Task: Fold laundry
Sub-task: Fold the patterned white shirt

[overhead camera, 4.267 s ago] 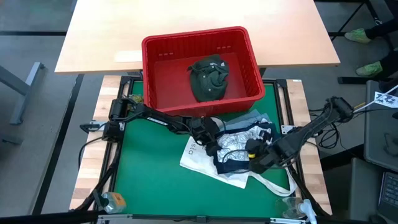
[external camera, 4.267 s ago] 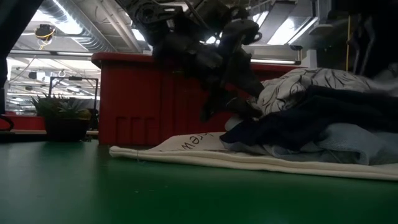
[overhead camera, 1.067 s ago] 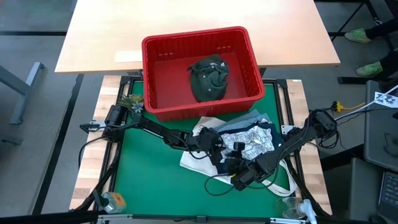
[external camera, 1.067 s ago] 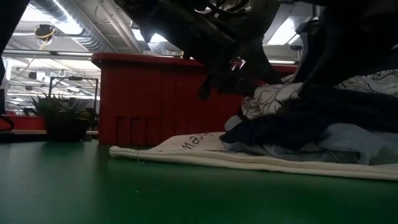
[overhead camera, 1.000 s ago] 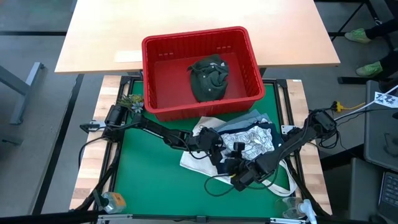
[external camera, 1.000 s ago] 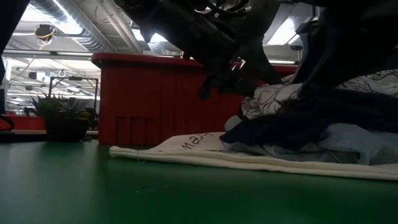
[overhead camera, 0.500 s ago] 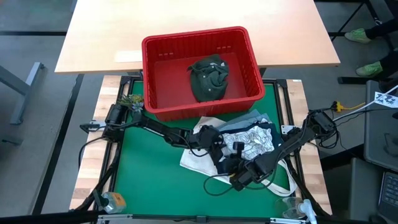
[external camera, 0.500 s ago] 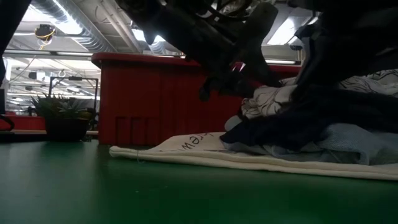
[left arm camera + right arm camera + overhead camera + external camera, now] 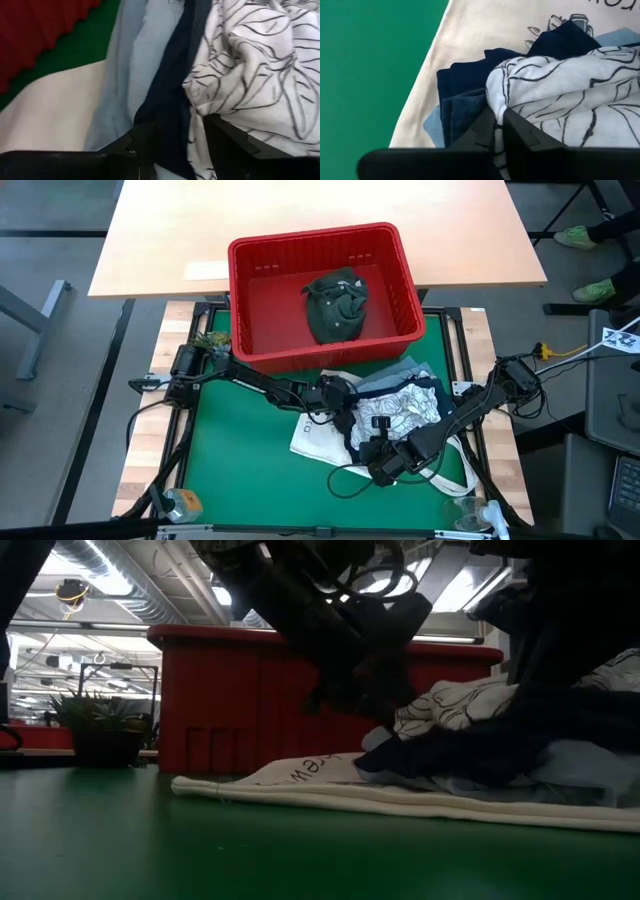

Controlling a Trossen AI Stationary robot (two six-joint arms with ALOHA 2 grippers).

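Observation:
The laundry lies in a heap on a white tote bag (image 9: 312, 438) on the green mat: a white leaf-print garment (image 9: 405, 408) on top, navy cloth (image 9: 170, 90) and light blue cloth (image 9: 135, 65) under it. A dark olive garment (image 9: 337, 302) sits in the red basket (image 9: 400, 275). My left gripper (image 9: 180, 145) is at the heap's left side, part open around bunched cloth. My right gripper (image 9: 498, 125) is at the heap's near side, shut on the white garment. My left gripper has a bunch of navy cloth (image 9: 172, 135) and a fold of the white leaf-print garment (image 9: 197, 112) between its two fingers. It comes slanting down from the table's left. The cloth rests on the heap, slack. My right gripper pinches a raised fold at the white leaf-print garment's near-left edge (image 9: 497, 107) between its two fingers. The fingers slant steeply down from the near right. The rest of the garment lies slack on the navy cloth.
The red basket stands just beyond the heap, on the mat's far edge. A black cable loop (image 9: 345, 477) lies on the mat by the right arm. The green mat (image 9: 240, 460) is bare at the near left. A small bottle (image 9: 182, 502) lies at the near-left corner.
My left gripper has moved a little toward the basket and the heap. In the low view the bunched end of the white leaf-print garment has shifted away from the tote's free end. My right wrist has turned slightly in place.

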